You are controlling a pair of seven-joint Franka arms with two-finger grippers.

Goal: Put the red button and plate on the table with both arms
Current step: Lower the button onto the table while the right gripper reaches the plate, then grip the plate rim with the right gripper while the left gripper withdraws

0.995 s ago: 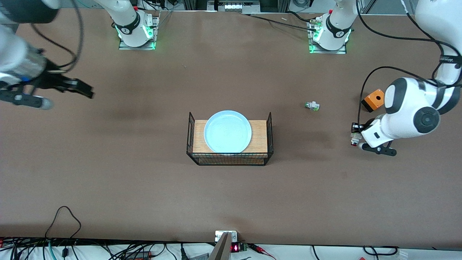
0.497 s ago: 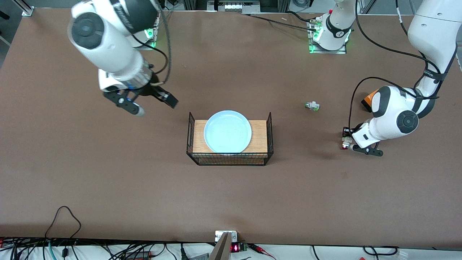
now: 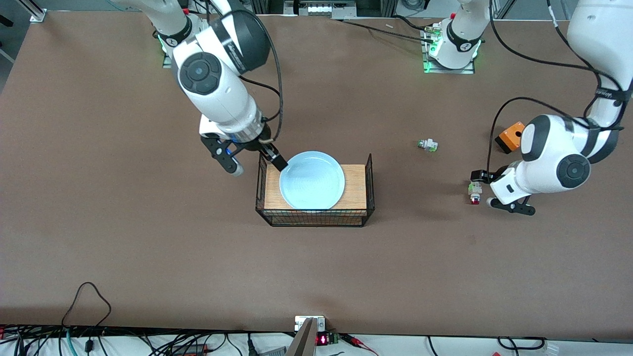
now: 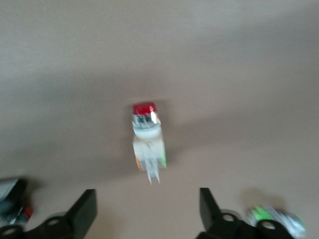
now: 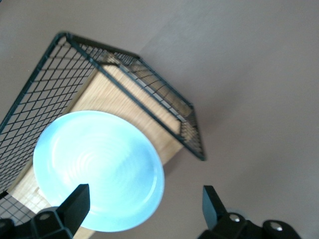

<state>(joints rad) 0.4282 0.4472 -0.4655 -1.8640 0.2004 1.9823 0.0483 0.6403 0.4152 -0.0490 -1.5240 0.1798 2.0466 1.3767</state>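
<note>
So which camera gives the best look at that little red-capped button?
The left wrist view: the red button fills its middle, lying on the table with its cap plain. The front view shows only a speck by the left gripper. The right wrist view misses it.

Right gripper (image 3: 256, 165) swings in from the right arm's end of the table, now open over the plate (image 3: 312, 180) rim. Left gripper (image 3: 487, 189) has let go: red button (image 3: 474, 192) lies on the table (image 3: 148, 247), fingers spread.

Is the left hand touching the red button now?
Apart. In the left wrist view, the left hand is open and bare table shows between both fingers and the red button.
</note>
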